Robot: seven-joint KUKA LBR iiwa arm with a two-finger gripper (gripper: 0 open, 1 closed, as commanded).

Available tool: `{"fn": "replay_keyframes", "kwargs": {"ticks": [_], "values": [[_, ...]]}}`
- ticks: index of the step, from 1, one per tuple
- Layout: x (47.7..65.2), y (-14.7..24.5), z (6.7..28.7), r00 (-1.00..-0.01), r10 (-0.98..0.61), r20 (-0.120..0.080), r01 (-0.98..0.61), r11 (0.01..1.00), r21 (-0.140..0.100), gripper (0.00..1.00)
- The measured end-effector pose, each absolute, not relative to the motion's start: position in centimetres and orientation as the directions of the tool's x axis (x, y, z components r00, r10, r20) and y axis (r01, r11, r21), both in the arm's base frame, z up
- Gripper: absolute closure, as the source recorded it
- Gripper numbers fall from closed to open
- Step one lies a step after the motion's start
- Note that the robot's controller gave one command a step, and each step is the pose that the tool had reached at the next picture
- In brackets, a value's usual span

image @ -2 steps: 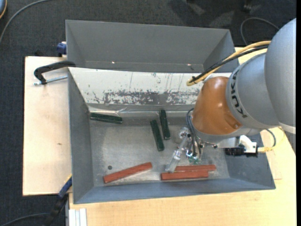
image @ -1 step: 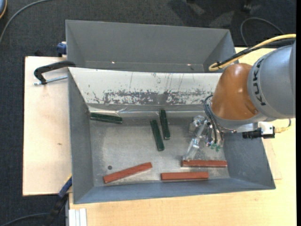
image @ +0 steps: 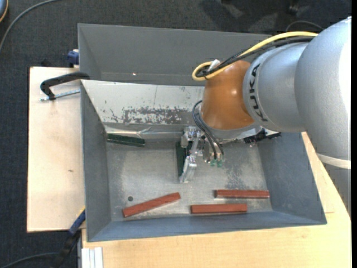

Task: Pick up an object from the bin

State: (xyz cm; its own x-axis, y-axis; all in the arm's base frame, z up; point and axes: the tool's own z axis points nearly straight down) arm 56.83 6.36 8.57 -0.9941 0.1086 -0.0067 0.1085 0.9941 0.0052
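My gripper [image: 188, 165] hangs low over the middle of the bin floor, under the arm's orange cover. A dark green bar [image: 181, 156] runs front to back right against the gripper's left side; whether it is gripped I cannot tell. A second dark green bar [image: 126, 140] lies flat at the back left, along the foot of the far wall. A reddish-brown bar [image: 152, 204] lies slanted on the floor, in front of the gripper and to its left.
Two more reddish-brown bars lie flat near the front wall, one [image: 218, 209] at the front centre and one [image: 241, 194] to its right. The arm and its cover hide the bin's back right part.
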Motion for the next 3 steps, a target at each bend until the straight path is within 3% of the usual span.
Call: {"fn": "replay_keyframes", "kwargs": {"ticks": [1,2,3], "values": [[57.1,2.4,7.2,-0.938,-0.346,-0.006,-0.346,0.938,-0.001,0.0],[58.8,-6.9,7.4,-0.943,-0.333,-0.006,-0.333,0.943,-0.006,0.0],[58.8,-6.3,7.3,-0.94,-0.34,-0.006,-0.34,0.94,-0.001,1.0]]}}
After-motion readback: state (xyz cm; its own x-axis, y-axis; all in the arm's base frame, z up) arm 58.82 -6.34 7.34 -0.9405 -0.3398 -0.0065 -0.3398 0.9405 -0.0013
